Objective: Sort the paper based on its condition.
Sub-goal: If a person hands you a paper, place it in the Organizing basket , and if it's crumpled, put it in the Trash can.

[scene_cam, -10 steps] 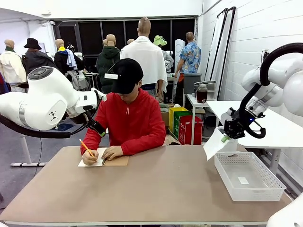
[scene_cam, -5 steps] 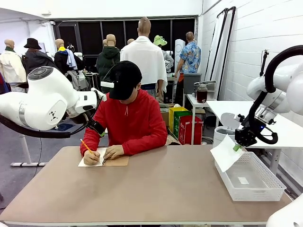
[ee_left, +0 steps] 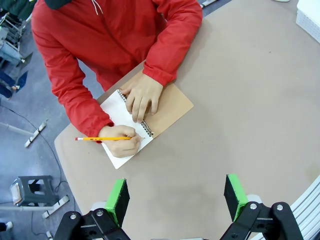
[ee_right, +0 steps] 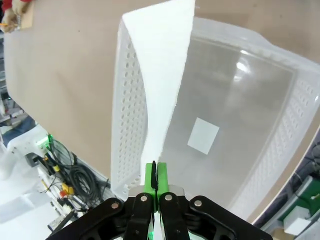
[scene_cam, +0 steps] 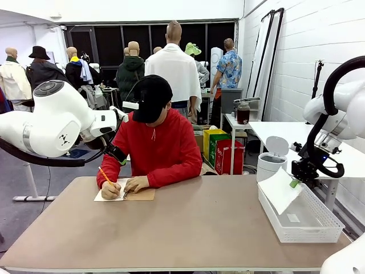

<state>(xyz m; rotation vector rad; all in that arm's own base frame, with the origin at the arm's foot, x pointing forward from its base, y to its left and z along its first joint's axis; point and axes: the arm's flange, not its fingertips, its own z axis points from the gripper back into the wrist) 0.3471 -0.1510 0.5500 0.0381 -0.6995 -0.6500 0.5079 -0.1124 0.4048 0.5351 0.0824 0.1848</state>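
- The right gripper [scene_cam: 295, 182] has come down and toward 3 o'clock, and now hangs over the basket [scene_cam: 296, 231].
- Its jaws are pressed together on one corner of the paper [scene_cam: 279, 191], which hangs toward 8 o'clock across the basket's left rim.
- The left gripper [ee_left: 176, 192] hovers above the table [ee_left: 250, 100], jaws spread and empty, with the notebook [ee_left: 170, 107] at 11 o'clock.
- Risk: if let go here, the sheet may catch on the rim and slide out, since its far edge seems to overhang.
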